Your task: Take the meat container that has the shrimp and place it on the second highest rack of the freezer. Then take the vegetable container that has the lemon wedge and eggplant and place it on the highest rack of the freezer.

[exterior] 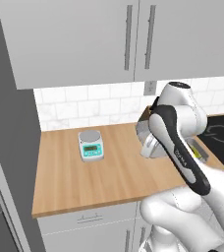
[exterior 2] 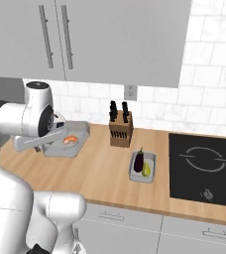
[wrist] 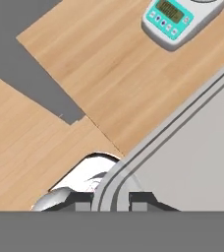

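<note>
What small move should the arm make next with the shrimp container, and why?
Probably carry it left toward the freezer. The gripper appears shut on the rim of the shrimp container, which seems raised off the counter; the vegetable container waits beside the cooktop.

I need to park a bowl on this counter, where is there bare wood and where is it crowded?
Free: the counter in front of the kitchen scale, and the strip between the vegetable container and the counter's front edge. Crowded: around the shrimp container held in the gripper, and near the knife block.
</note>
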Robot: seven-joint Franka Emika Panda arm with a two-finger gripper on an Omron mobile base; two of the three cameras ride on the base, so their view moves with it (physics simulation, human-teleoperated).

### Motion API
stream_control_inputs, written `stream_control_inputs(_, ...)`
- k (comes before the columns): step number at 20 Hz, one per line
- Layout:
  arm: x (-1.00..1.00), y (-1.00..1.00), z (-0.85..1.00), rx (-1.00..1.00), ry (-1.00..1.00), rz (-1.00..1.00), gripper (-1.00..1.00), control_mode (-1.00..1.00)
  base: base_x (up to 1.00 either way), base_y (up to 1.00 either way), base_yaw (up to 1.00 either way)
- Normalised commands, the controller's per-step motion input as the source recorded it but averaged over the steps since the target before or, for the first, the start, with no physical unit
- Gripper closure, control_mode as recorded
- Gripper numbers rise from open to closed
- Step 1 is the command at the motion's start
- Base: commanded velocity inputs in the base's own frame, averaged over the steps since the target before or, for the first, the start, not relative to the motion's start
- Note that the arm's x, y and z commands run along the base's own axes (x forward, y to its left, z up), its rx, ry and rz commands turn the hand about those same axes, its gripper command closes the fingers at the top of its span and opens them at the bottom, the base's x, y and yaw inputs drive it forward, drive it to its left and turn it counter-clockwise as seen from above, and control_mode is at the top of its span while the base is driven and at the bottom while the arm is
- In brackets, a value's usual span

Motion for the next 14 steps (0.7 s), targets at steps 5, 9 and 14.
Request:
stream_control_inputs(5, -0.39, -0.52, 0.35, 0.04, 0.00, -0.12, 1.00, -1.00, 0.00, 0.00, 0.00)
stream_control_inputs(9, -0.41, -0.07, 0.06, 0.00, 0.00, -0.03, 1.00, -1.00, 0.00, 0.00, 0.00)
stream_control_inputs(14, -0.37, 0.00, 0.11, 0.00, -0.01, 0.00, 1.00, -1.00, 0.00, 0.00, 0.00)
